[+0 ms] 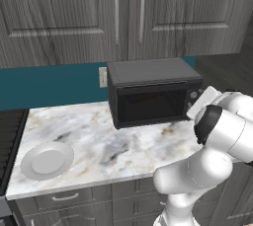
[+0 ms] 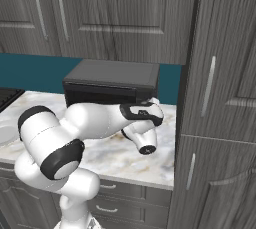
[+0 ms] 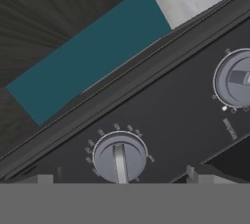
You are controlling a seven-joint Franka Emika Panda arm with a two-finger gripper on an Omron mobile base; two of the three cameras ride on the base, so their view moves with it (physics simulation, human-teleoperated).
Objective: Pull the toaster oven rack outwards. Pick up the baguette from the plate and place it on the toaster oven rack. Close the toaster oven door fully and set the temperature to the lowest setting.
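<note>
The fingers (image 3: 45, 179) show as two small grey tips at the bottom edge of the hand view, spread wide with nothing between them. The gripper (image 3: 119, 181) sits close to the front panel of the toaster oven (image 1: 148, 84), with one round grey knob (image 3: 119, 157) between the tips at lower centre and a second knob (image 3: 237, 78) at the right edge. Small pale marks ring both knobs and a short line of print lies below the right one, all too small to read.

In the left base view the toaster oven stands at centre on the marble counter (image 1: 99, 141), its toaster oven door (image 1: 150, 104) shut. The plate (image 1: 47, 161) lies at lower left, bare, well apart from the oven. Grey cabinets (image 1: 123, 13) fill the top of the frame.
</note>
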